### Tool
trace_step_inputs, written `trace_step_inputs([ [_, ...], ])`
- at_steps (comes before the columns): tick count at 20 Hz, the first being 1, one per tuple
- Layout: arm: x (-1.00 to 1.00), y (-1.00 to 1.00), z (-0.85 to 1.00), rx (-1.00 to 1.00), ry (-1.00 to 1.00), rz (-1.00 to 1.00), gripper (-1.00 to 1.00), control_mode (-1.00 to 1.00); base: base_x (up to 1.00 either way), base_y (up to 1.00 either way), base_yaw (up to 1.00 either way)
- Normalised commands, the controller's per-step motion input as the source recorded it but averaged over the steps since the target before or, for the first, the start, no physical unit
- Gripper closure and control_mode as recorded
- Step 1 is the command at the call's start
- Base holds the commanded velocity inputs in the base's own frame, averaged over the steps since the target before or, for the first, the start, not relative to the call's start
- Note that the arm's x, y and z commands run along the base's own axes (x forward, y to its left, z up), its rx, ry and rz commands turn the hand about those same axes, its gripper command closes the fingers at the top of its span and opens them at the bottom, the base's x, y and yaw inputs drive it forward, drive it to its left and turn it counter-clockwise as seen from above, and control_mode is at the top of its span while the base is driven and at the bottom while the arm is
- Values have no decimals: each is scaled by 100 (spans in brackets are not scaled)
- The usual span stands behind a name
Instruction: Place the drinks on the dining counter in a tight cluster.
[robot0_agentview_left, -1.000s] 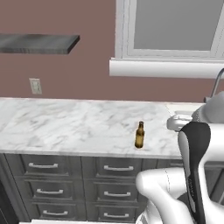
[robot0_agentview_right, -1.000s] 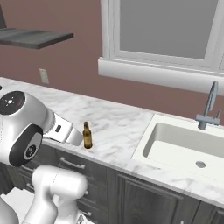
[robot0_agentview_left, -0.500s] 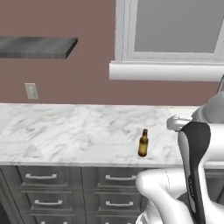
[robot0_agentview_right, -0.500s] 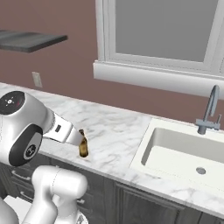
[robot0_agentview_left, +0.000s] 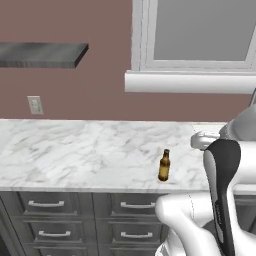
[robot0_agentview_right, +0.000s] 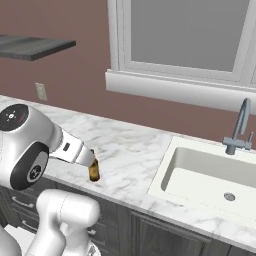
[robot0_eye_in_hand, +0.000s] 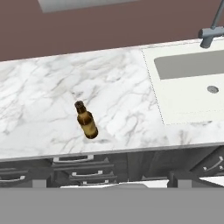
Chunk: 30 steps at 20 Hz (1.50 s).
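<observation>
Brown beer bottle (robot0_agentview_left: 164, 165) upright near the marble wall counter's (robot0_agentview_left: 75, 155) front edge; sink (robot0_eye_in_hand: 192, 87) at its 2 o'clock in hand view. Gripper jaws apart.

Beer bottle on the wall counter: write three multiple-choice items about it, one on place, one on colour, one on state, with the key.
1. Where does the beer bottle stand?
A. In the sink
B. On the marble counter near its front edge
C. On the window sill

2. What colour is it?
A. Brown
B. Blue
C. Yellow

3. How does it stand?
A. Lying on its side
B. Held in the gripper
C. Upright and free

Key: 1 B, since it rests on the marble counter just above the dark drawers, apart from the sink. 2 A, its glass is brown in the hand view. 3 C, it stands on its base with nothing gripping it.
</observation>
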Motion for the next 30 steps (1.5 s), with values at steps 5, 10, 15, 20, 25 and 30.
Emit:
trace_step_inputs([
  [5, -2, 0, 0, 0, 0, 0, -100, -100, -5, 0, 0],
  [10, -18, 0, 0, 0, -7, 5, -100, -100, 0, 0, 0],
  [15, -24, -4, 0, 0, -18, 31, -100, -100, 0, 0, 0],
  [20, -11, -14, -9, 0, -25, 46, -100, -100, 0, 0, 0],
  [25, -8, -8, -25, 0, -30, 51, -100, -100, 0, 0, 0],
  [30, 0, -9, -35, 0, -27, 46, -100, -100, 0, 0, 0],
])
